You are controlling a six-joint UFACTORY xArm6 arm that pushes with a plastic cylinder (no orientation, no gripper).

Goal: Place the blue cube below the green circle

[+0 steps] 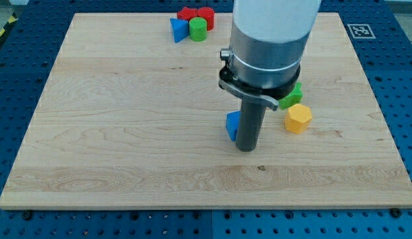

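The blue cube lies near the middle of the wooden board, partly hidden by my rod. My tip rests on the board right against the cube's right side, slightly lower in the view. The green circle is a short green cylinder near the view's top, left of centre, far up from the cube and the tip. It sits between a blue triangle block on its left and red blocks behind it.
A yellow hexagon block lies right of my tip. A green block sits just above it, partly hidden by the arm. The wooden board rests on a blue perforated table.
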